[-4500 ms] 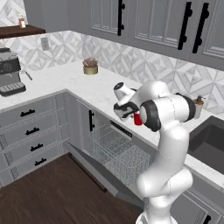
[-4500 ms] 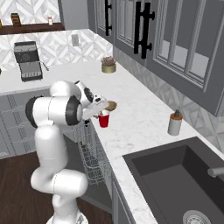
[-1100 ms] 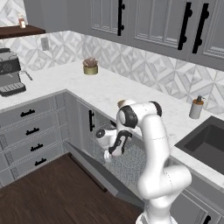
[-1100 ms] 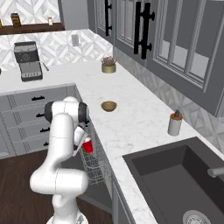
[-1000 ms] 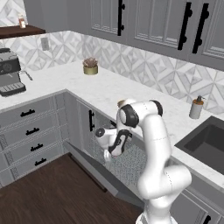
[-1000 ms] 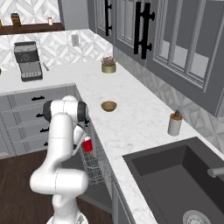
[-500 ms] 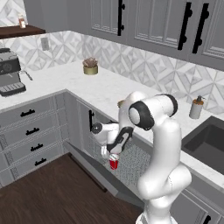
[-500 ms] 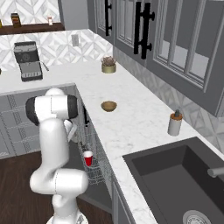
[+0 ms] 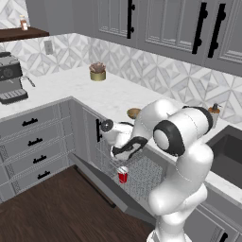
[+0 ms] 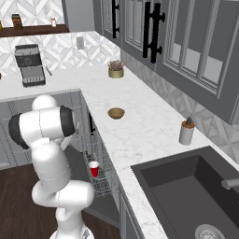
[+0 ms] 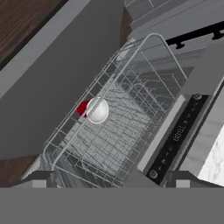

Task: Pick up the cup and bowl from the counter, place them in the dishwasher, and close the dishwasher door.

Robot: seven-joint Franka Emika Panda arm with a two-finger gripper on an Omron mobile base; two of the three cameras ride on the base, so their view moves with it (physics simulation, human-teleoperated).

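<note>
Now one cup [image 9: 123, 175] in rack [image 11: 131, 109], one bowl [image 10: 115, 113]

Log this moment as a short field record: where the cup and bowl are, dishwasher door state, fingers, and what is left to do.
cup: small red plastic cup, upright in the grey wire rack, near its front edge
bowl: shallow tan-brown bowl, on the white marble counter
dishwasher door: grey drop-down panel, lowered open
fingers: open, above the rack, apart from the cup
soap dispenser: grey bottle, near the sink
remaining: bowl to load, door to close
</note>
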